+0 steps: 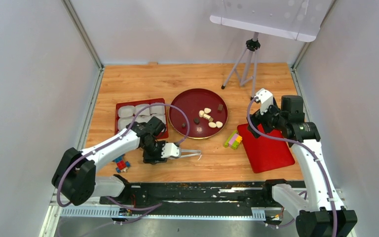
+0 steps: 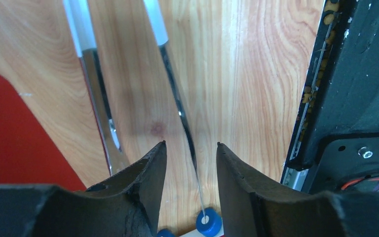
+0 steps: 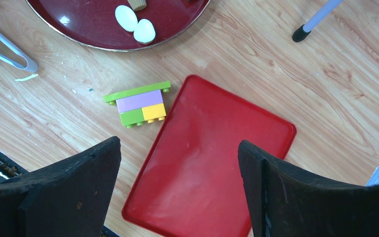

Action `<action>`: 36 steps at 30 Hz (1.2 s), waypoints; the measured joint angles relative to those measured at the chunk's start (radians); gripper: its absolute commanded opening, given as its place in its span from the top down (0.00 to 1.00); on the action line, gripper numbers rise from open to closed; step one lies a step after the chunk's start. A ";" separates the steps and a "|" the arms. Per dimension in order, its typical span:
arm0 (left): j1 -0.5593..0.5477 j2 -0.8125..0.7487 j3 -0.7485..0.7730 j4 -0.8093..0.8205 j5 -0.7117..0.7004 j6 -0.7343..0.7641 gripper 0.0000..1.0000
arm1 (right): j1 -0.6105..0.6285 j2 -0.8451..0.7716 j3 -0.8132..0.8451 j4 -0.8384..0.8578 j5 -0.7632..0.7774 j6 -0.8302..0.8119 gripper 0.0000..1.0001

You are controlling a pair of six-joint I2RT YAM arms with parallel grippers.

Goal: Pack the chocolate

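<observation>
Chocolate (image 1: 208, 117) on plate (image 1: 187, 101), apart from tongs (image 1: 191, 153) at left gripper (image 1: 173, 151).

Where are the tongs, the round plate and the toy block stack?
tongs (image 2: 81, 29): left wrist view, white sleeve of one arm.
round plate (image 1: 195, 98): top view, bare far part.
toy block stack (image 3: 139, 101): right wrist view, lilac block.

On your counter (image 1: 143, 79), the chocolates (image 1: 207, 117) sit on the plate (image 1: 187, 101) at centre. The cup tray (image 1: 117, 111) lies left of it and the flat tray (image 1: 269, 148) right, with the block stack (image 1: 233, 139) between plate and flat tray. The tongs (image 1: 190, 154) are in front of the plate, and the tripod (image 1: 244, 66) stands behind it.
</observation>
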 measured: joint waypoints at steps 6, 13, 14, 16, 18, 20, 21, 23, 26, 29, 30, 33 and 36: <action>-0.050 0.031 -0.050 0.053 -0.024 -0.006 0.67 | 0.000 0.003 0.000 0.000 -0.002 0.000 0.12; -0.051 0.086 -0.047 0.090 -0.059 -0.007 1.00 | 0.000 0.023 0.000 0.000 -0.022 0.000 0.12; -0.052 0.079 -0.044 0.073 -0.052 -0.002 1.00 | 0.000 0.025 0.000 0.000 -0.032 0.001 0.12; -0.053 0.056 -0.021 0.016 -0.029 0.025 1.00 | 0.002 0.026 0.000 -0.002 -0.059 0.002 0.12; -0.052 0.013 0.027 -0.054 0.001 0.057 1.00 | 0.010 0.026 0.000 -0.008 -0.091 0.004 0.12; -0.052 -0.024 0.081 -0.103 0.032 0.078 1.00 | 0.030 0.029 0.007 -0.014 -0.134 0.007 0.11; -0.052 -0.043 0.123 -0.127 0.059 0.087 1.00 | 0.047 0.033 0.015 -0.015 -0.155 0.013 0.10; -0.052 -0.053 0.185 -0.152 0.097 0.093 1.00 | 0.093 0.046 0.043 -0.012 -0.186 0.032 0.08; -0.052 -0.018 0.283 -0.179 0.152 0.092 1.00 | 0.208 0.098 0.132 0.016 -0.218 0.082 0.03; -0.052 0.054 0.365 -0.184 0.193 0.084 1.00 | 0.307 0.176 0.245 0.058 -0.254 0.113 0.00; -0.052 0.074 0.382 -0.181 0.200 0.080 1.00 | 0.332 0.204 0.282 0.065 -0.266 0.113 0.00; -0.052 0.130 0.420 -0.156 0.221 0.045 1.00 | 0.396 0.304 0.398 0.051 -0.292 0.082 0.00; -0.052 0.143 0.425 -0.117 0.233 -0.011 1.00 | 0.439 0.373 0.435 0.037 -0.296 0.040 0.01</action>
